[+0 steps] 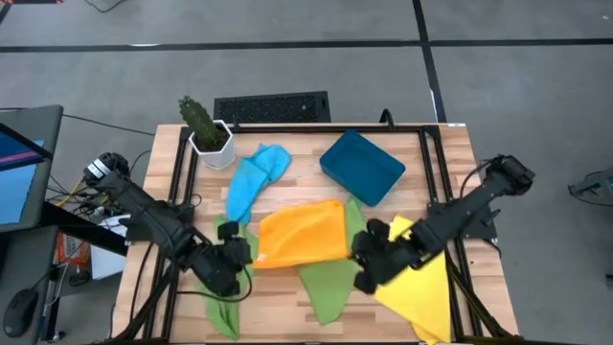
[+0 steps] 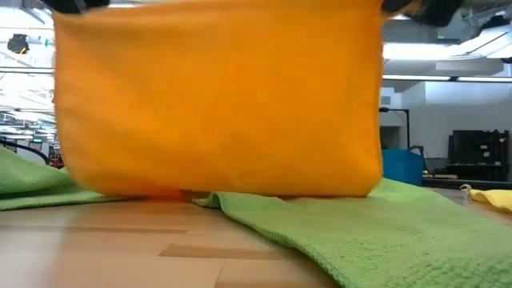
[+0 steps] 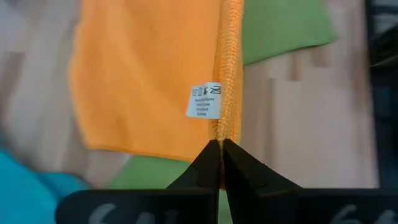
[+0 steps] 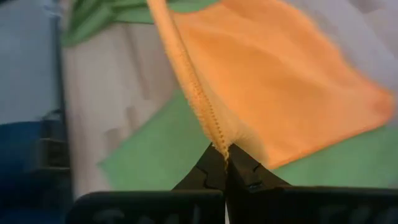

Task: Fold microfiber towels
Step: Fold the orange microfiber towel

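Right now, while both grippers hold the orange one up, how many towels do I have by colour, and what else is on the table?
Orange towel: 1
Green towels: 2
Light blue towel: 1
Yellow towel: 1
Teal bin: 1
Potted cactus: 1
Total: 5 towels, 7 things

Wooden slatted table (image 1: 306, 187) w/ black metal frame rails along left & right edges, standing on grey floor (image 1: 287, 67) marked by dark tape lines. Just past the table's far edge: black keyboard (image 1: 272, 107) on the floor. At far left corner of table: small cactus in white pot (image 1: 207, 134). Off the table's left edge: dark desk w/ screen showing blue (image 1: 19, 177), loose cables, mouse (image 1: 19, 309) near bottom. Low view: room behind is open, industrial ceiling w/ bright strip lights, white wall at right, dark monitor/equipment (image 2: 478, 156) on a bench.
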`<control>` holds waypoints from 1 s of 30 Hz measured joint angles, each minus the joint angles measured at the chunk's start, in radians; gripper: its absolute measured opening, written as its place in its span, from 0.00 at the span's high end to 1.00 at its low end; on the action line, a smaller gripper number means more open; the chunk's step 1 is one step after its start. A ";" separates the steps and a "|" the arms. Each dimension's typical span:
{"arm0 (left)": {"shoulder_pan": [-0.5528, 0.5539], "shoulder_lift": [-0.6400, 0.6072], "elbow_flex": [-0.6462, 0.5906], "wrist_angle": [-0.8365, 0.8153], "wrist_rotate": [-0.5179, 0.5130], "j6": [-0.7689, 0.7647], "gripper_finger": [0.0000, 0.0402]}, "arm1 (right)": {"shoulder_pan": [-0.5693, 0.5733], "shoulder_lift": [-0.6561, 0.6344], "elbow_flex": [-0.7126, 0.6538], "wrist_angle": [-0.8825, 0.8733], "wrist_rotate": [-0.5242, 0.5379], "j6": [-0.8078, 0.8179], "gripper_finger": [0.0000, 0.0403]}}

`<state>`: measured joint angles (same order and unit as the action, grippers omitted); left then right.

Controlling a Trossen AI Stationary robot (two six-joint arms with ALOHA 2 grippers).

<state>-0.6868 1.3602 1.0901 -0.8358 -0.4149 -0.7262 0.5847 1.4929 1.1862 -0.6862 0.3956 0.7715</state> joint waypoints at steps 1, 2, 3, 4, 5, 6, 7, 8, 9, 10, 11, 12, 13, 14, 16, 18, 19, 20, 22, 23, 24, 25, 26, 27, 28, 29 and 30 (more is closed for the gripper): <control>0.015 0.000 0.000 -0.011 -0.004 0.016 1.00 | -0.026 0.000 0.000 -0.009 -0.011 -0.026 0.97; 0.031 0.000 0.000 -0.022 -0.010 0.037 1.00 | -0.052 0.000 0.000 -0.021 -0.017 -0.050 0.97; 0.046 0.000 0.000 -0.033 -0.025 0.056 1.00 | -0.077 0.000 0.000 -0.037 -0.017 -0.067 0.97; 0.061 0.000 0.000 -0.049 -0.045 0.071 1.00 | -0.102 0.000 0.000 -0.052 -0.019 -0.080 0.97; 0.076 0.000 0.000 -0.069 -0.063 0.087 1.00 | -0.126 0.000 0.000 -0.067 -0.025 -0.091 0.97; 0.094 0.000 -0.001 -0.082 -0.075 0.103 1.00 | -0.148 0.000 -0.001 -0.079 -0.031 -0.103 0.97; 0.112 -0.001 -0.009 -0.079 -0.082 0.117 1.00 | -0.168 0.000 -0.006 -0.080 -0.032 -0.118 0.97; 0.131 -0.001 -0.020 -0.076 -0.086 0.130 1.00 | -0.186 0.000 -0.017 -0.072 -0.031 -0.136 0.97; 0.150 -0.001 -0.036 -0.076 -0.086 0.141 1.00 | -0.204 0.000 -0.030 -0.059 -0.032 -0.154 0.97; 0.167 -0.001 -0.051 -0.075 -0.086 0.143 1.00 | -0.221 0.000 -0.045 -0.046 -0.040 -0.170 0.97; 0.183 -0.001 -0.067 -0.071 -0.086 0.143 1.00 | -0.237 0.000 -0.057 -0.036 -0.052 -0.185 0.97; 0.199 -0.001 -0.085 -0.063 -0.087 0.143 1.00 | -0.252 0.000 -0.068 -0.025 -0.062 -0.200 0.97; 0.215 -0.001 -0.104 -0.051 -0.089 0.144 1.00 | -0.266 0.000 -0.079 -0.015 -0.067 -0.212 0.97; 0.230 0.000 -0.121 -0.043 -0.097 0.148 1.00 | -0.280 0.000 -0.091 -0.002 -0.068 -0.224 0.97; 0.255 0.000 -0.140 -0.032 -0.118 0.150 1.00 | -0.307 0.000 -0.114 0.025 -0.070 -0.247 0.97; 0.278 0.000 -0.160 0.005 -0.121 0.156 1.00 | -0.334 0.000 -0.127 0.033 -0.086 -0.265 0.97; 0.290 0.000 -0.175 0.037 -0.114 0.173 1.00 | -0.347 0.000 -0.129 0.028 -0.089 -0.274 0.97; 0.300 0.000 -0.193 0.073 -0.106 0.194 1.00 | -0.358 0.000 -0.129 0.024 -0.091 -0.281 0.96; 0.318 0.000 -0.223 0.127 -0.088 0.224 1.00 | -0.380 0.000 -0.129 0.026 -0.091 -0.293 0.96; 0.326 0.000 -0.236 0.143 -0.082 0.238 1.00 | -0.389 0.000 -0.129 0.029 -0.091 -0.301 0.96; 0.333 0.000 -0.248 0.161 -0.076 0.246 1.00 | -0.397 0.000 -0.129 0.033 -0.091 -0.307 0.96; 0.341 0.000 -0.261 0.176 -0.072 0.251 1.00 | -0.404 0.000 -0.129 0.035 -0.091 -0.310 0.96; 0.349 0.000 -0.272 0.186 -0.071 0.252 1.00 | -0.411 0.000 -0.129 0.036 -0.091 -0.311 0.96; 0.356 0.000 -0.281 0.190 -0.072 0.251 1.00 | -0.418 0.000 -0.129 0.036 -0.091 -0.312 0.96; 0.360 0.000 -0.284 0.192 -0.072 0.249 1.00 | -0.424 0.000 -0.129 0.036 -0.091 -0.313 0.96; 0.365 0.000 -0.288 0.197 -0.072 0.248 1.00 | -0.429 0.000 -0.129 0.034 -0.091 -0.318 0.96; 0.368 0.000 -0.293 0.204 -0.073 0.248 1.00 | -0.432 0.000 -0.129 0.033 -0.091 -0.325 0.96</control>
<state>-0.3192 1.3598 0.7972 -0.6321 -0.4881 -0.4786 0.1529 1.4930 1.0574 -0.6537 0.3048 0.4469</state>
